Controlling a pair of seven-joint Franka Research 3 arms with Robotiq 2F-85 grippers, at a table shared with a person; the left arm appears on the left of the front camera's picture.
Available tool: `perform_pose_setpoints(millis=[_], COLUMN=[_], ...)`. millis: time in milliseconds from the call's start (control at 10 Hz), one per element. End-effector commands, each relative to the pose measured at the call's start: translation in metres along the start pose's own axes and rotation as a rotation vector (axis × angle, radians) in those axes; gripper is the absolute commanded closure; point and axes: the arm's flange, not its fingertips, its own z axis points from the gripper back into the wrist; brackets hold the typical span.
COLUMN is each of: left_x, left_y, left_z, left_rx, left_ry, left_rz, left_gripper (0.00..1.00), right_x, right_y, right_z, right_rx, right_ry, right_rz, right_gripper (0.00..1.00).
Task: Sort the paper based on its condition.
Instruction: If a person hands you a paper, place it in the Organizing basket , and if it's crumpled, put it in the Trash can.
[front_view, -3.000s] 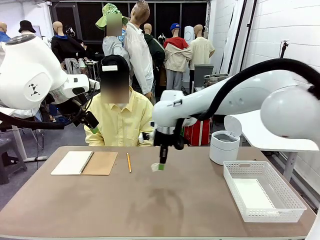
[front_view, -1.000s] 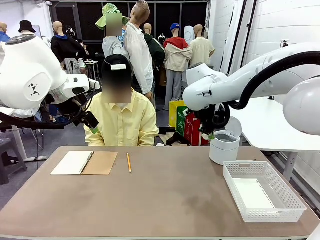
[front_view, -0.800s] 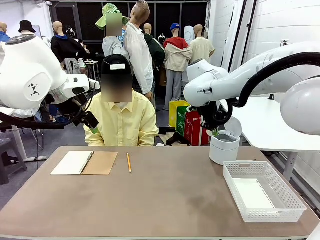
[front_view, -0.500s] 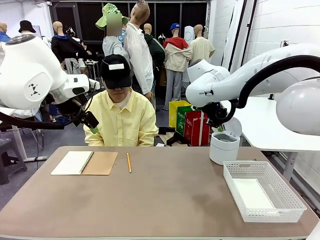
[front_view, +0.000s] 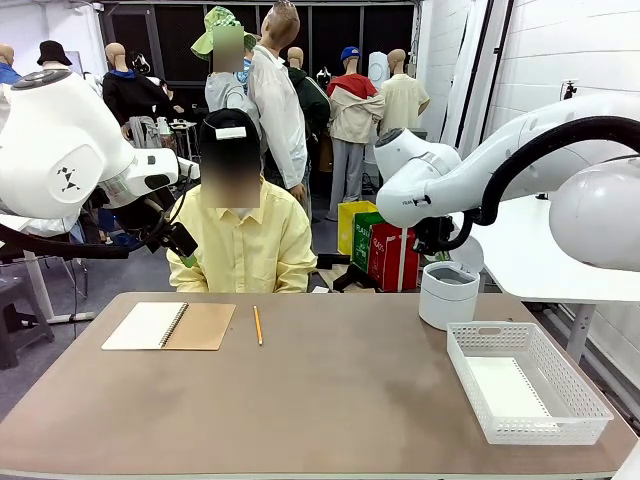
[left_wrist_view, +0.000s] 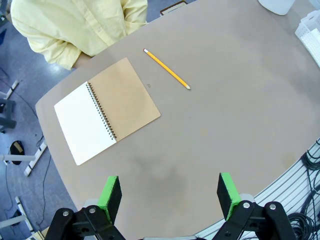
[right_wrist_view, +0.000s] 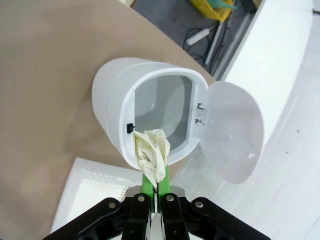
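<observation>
the brown table held a white basket with flat paper. the right gripper pinched crumpled paper above the open bin (fingertips hidden behind it). the left gripper gaped wide, empty.

The brown table carries an open notebook, pencil, white bin and basket.

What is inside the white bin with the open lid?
The white bin looks empty where its inner wall shows. The crumpled paper, pinched in the right hand, hangs over the rim and covers part of the bottom.
</observation>
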Motion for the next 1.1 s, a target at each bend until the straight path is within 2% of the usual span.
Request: perform_pose_setpoints(millis=[0,300,1000], left_x=[0.0,0.0,0.0], left_y=[0.001,0.001,0.001], left_z=[0.0,0.0,0.0], left_rx=[-0.002,-0.002,-0.002], left_ry=[-0.006,-0.006,-0.006], left_rz=[0.0,0.0,0.0], left_gripper=[0.0,0.0,0.0], right_x=[-0.007,-0.011,-0.001], right_y=[0.003,-0.005,-0.015], right_z=[-0.019,-0.033,-0.055], right_rx=[-0.028,-0.039,-0.061], right_ry=[0.004,0.025,0.007], right_rz=[-0.049,-0.093,-0.134], right_gripper=[1.0,1.0,1.0])
